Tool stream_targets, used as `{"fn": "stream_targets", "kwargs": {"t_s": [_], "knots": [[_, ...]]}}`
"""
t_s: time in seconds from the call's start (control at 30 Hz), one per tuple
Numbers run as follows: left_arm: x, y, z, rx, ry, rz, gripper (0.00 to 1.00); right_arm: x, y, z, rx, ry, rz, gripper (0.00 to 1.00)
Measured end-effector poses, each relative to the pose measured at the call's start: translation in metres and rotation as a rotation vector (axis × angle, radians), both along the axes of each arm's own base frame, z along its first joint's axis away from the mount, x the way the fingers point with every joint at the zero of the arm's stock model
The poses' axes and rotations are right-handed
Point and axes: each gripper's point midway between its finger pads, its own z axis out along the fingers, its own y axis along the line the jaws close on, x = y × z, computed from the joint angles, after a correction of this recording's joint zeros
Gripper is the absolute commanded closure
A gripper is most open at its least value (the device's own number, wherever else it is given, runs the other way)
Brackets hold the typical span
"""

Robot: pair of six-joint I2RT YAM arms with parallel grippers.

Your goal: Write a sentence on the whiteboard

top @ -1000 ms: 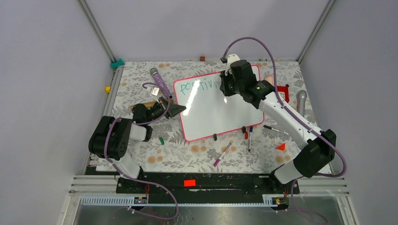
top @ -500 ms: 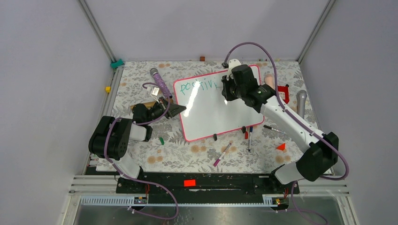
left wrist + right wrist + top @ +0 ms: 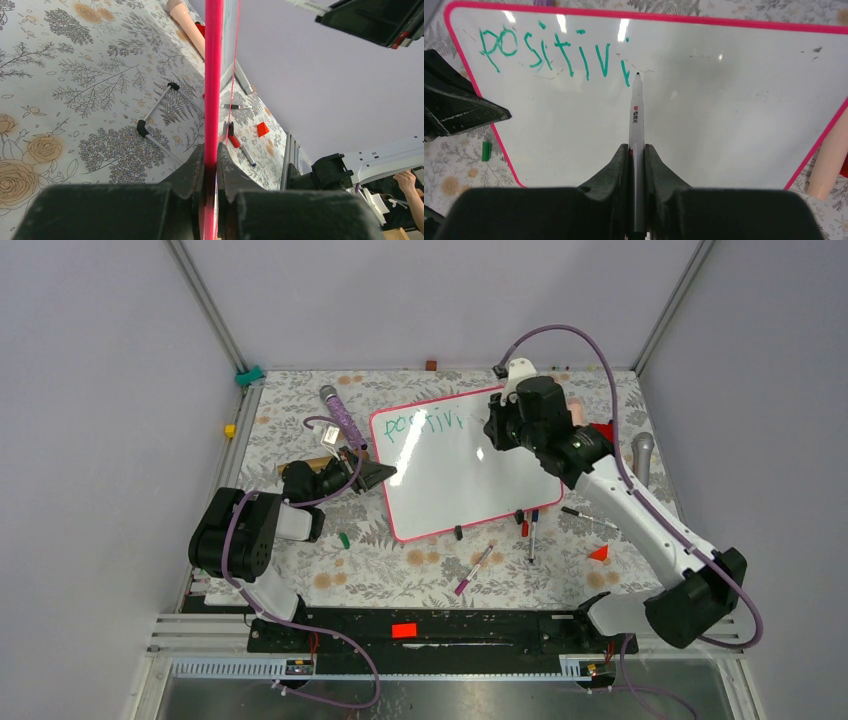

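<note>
At the left of the floral table (image 3: 400, 562), the left gripper (image 3: 380, 475) is closed tight on the left edge of the whiteboard (image 3: 450, 480), with the pink frame pinched between both fingers and no gap visible. The whiteboard lies mid-table, slightly angled, with green lettering (image 3: 549, 50) across its upper left. Further right, the right gripper (image 3: 636, 150) is clamped on a white marker (image 3: 636, 112). The tip is just beside the last green stroke, but contact with the surface cannot be confirmed. Loose markers (image 3: 474, 568) lie near the board's near edge.
</note>
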Motion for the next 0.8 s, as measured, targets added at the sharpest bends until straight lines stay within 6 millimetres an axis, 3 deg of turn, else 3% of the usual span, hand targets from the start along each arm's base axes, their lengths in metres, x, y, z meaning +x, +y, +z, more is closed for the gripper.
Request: {"fn": "stream_targets", "kwargs": {"t_s": [0.17, 0.47, 0.8], "knots": [[0.0, 0.0, 0.001, -0.001, -0.004, -0.001, 1.0, -0.011, -0.014, 0.023, 0.057, -0.082, -0.013, 1.0], [-0.002, -0.001, 0.003, -0.009, -0.014, -0.014, 1.0, -0.047, -0.029, 0.027, 0.108, -0.119, 0.002, 1.0], [0.001, -0.001, 0.001, -0.027, -0.002, -0.033, 1.0, -0.059, -0.031, 0.041, 0.196, -0.117, -0.024, 1.0]]}}
